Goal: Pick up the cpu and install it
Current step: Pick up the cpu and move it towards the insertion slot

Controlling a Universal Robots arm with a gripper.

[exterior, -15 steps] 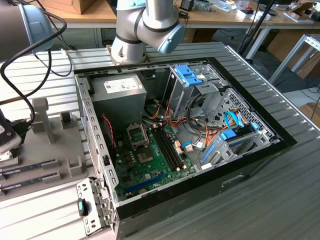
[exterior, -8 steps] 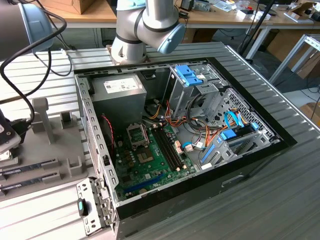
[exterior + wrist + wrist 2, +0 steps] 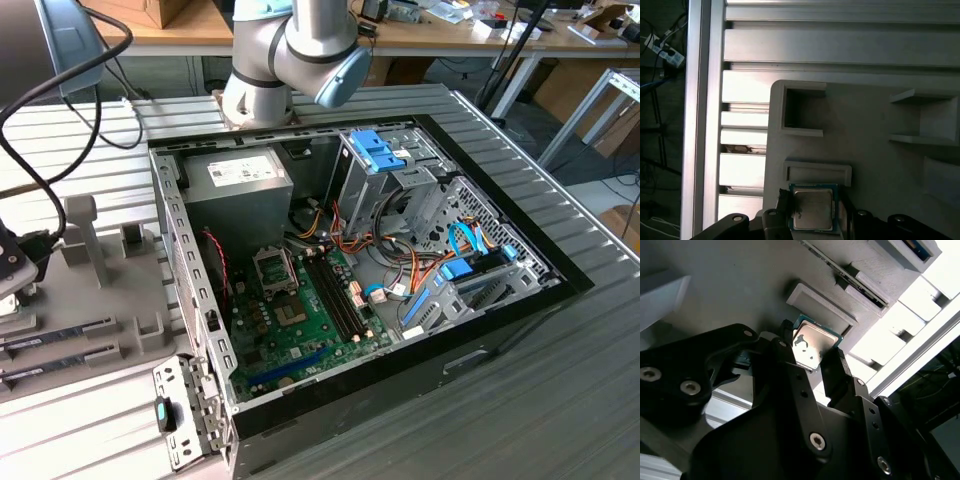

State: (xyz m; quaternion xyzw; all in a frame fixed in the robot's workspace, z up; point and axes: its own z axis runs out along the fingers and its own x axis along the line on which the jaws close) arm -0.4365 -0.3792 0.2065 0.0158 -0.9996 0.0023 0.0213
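The cpu [image 3: 812, 212], a small square chip with a silvery top and a thin greenish rim, lies against the grey holder plate [image 3: 870, 125] just beside a raised ledge [image 3: 817, 172]. My gripper [image 3: 812, 206] straddles it, one black finger pressed to each opposite edge. The second wrist view shows the same grip: cpu [image 3: 812, 340], fingers [image 3: 832, 362] tight against its sides, gripper [image 3: 809, 347] shut on it. In the exterior view the silvery socket frame [image 3: 275, 268] sits on the green motherboard [image 3: 300, 320] inside the open computer case.
The grey holder plate [image 3: 110, 290] with upright posts lies at the exterior view's left, with memory sticks [image 3: 50, 340] in slots. The case holds a grey power-supply box [image 3: 240, 190], drive cages [image 3: 390, 160] and loose cables [image 3: 420, 270]. The arm's base [image 3: 280, 60] stands behind the case.
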